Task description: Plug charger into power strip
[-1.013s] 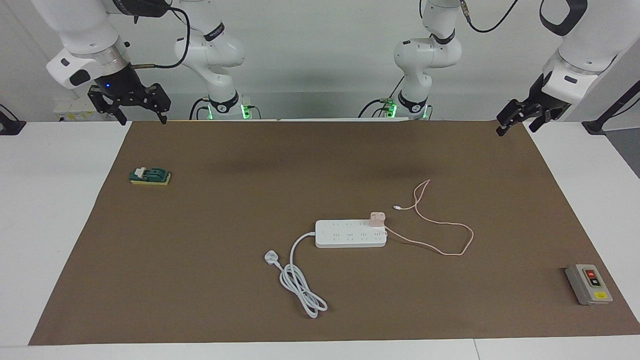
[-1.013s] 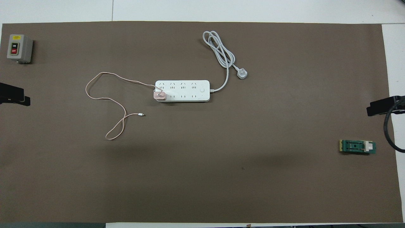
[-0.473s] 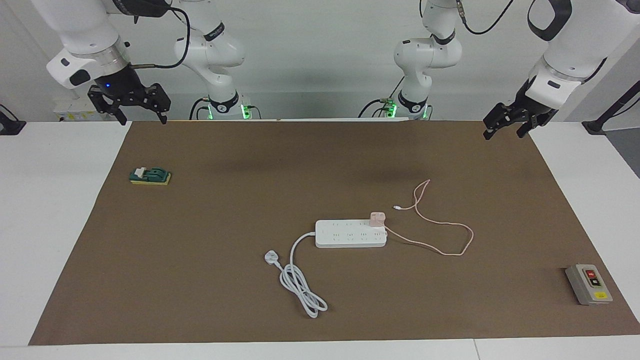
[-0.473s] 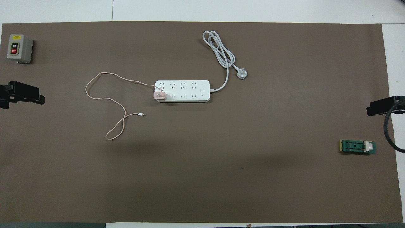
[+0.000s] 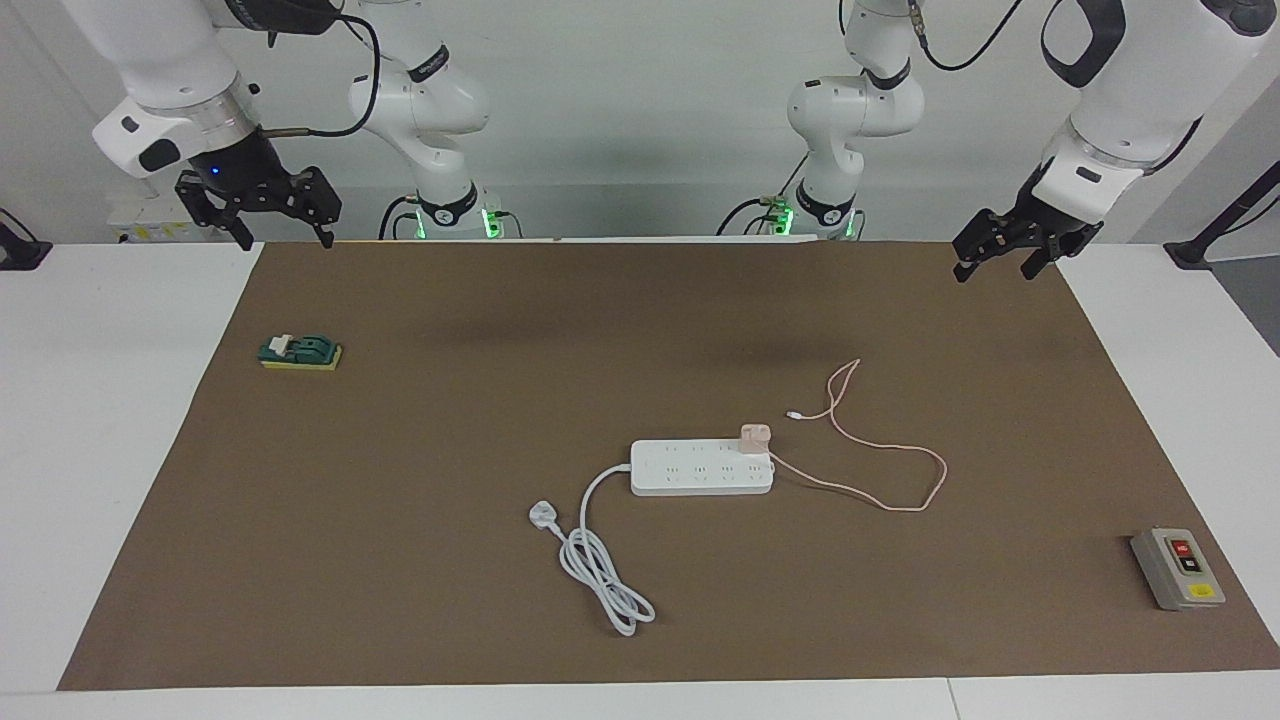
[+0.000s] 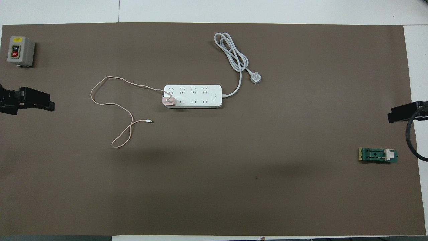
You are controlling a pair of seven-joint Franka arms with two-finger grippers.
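The white power strip (image 5: 700, 468) (image 6: 194, 96) lies flat near the middle of the brown mat. The pale pink charger (image 5: 755, 437) (image 6: 168, 100) stands on the strip's end toward the left arm's end of the table, in the socket row nearer the robots. Its thin pink cable (image 5: 900, 480) (image 6: 110, 103) loops loosely over the mat. My left gripper (image 5: 992, 270) (image 6: 46, 103) hangs open over the mat's edge at the left arm's end, well away from the charger and holding nothing. My right gripper (image 5: 285, 240) (image 6: 399, 115) waits open above the mat's edge at the right arm's end.
The strip's thick white cord coils farther from the robots and ends in a white three-pin plug (image 5: 541, 515) (image 6: 255, 78). A grey button box (image 5: 1178, 568) (image 6: 20, 51) sits at the left arm's end. A small green and yellow block (image 5: 300, 352) (image 6: 378, 155) lies at the right arm's end.
My left gripper has swung inward over the mat, toward the middle of the table. The right arm, charger and power strip have stayed put.
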